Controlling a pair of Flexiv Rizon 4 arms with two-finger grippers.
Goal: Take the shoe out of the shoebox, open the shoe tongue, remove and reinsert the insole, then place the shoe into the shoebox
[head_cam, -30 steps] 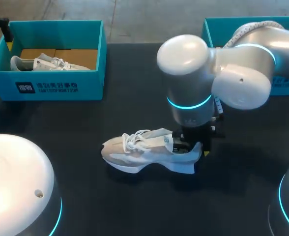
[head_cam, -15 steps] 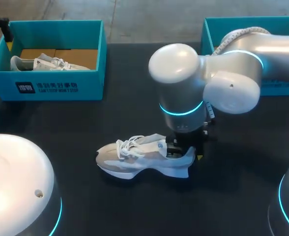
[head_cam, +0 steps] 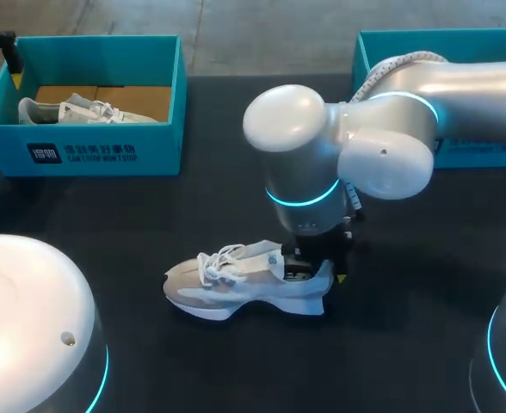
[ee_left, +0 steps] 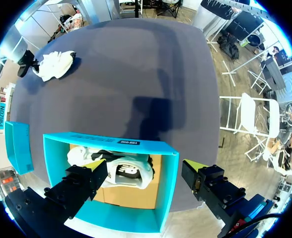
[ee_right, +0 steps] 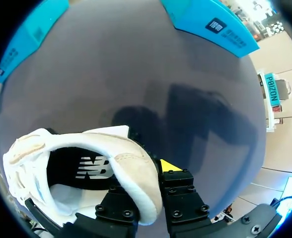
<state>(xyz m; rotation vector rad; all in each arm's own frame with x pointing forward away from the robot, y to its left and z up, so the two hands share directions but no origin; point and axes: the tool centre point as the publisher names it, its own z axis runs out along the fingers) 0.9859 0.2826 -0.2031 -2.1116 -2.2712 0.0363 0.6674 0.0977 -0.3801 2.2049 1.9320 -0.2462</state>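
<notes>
My right gripper (head_cam: 317, 261) is grasping the shoe (head_cam: 236, 286) at its heel. In the right wrist view the white heel wall is passing between my two fingers: one finger is standing inside the shoe opening and the other, with its yellow tip showing, is pressing on the outside. My fingers are clenched on this wall from both sides.

The shoe is standing on its sole on the dark table (head_cam: 150, 206), near the middle and well apart from both boxes. Its toe is pointing toward my left side, its laces are lying on top, and its heel is facing my right arm (head_cam: 382, 129), which is coming in from the right and bending down over it.

My left gripper (ee_left: 145, 167) is hanging above the box (ee_left: 111, 142) at the far left of the table. Its fingers are released and standing wide apart, touching nothing. Under them, inside the box, a second shoe (ee_left: 128, 174) is lying on the brown cardboard floor.

A second box (head_cam: 391, 43) is standing at the far right of the table, partly hidden behind my right arm; I cannot tell what is in it.
</notes>
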